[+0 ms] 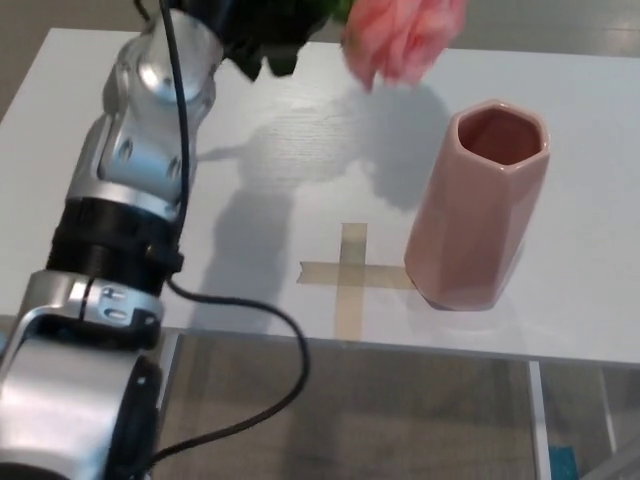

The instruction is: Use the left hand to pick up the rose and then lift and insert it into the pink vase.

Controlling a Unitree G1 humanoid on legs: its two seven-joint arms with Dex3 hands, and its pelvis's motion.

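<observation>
From the head camera I see my left hand (250, 35) raised at the top edge of the picture, its black fingers closed around the rose bunch (400, 35) at the leafy part just under the blooms. The pink blooms stick out to the right of the hand and are partly cut off by the top of the frame; they look blurred. The flowers are off the worktop (90, 120), up in the air, above and to the left of the pink vase (478, 205), apart from it and not over its mouth as far as I can tell. The vase stands upright on the white worktop near the front edge, its open mouth showing a dark pink inside. Just left of its base a cross of tan tape (350, 275) lies flat on the surface, one end of it touching or running under the vase foot. The silver forearm (140, 170) climbs from the lower left, a black cable (260, 330) looping off it past the worktop edge. My right hand does not show
</observation>
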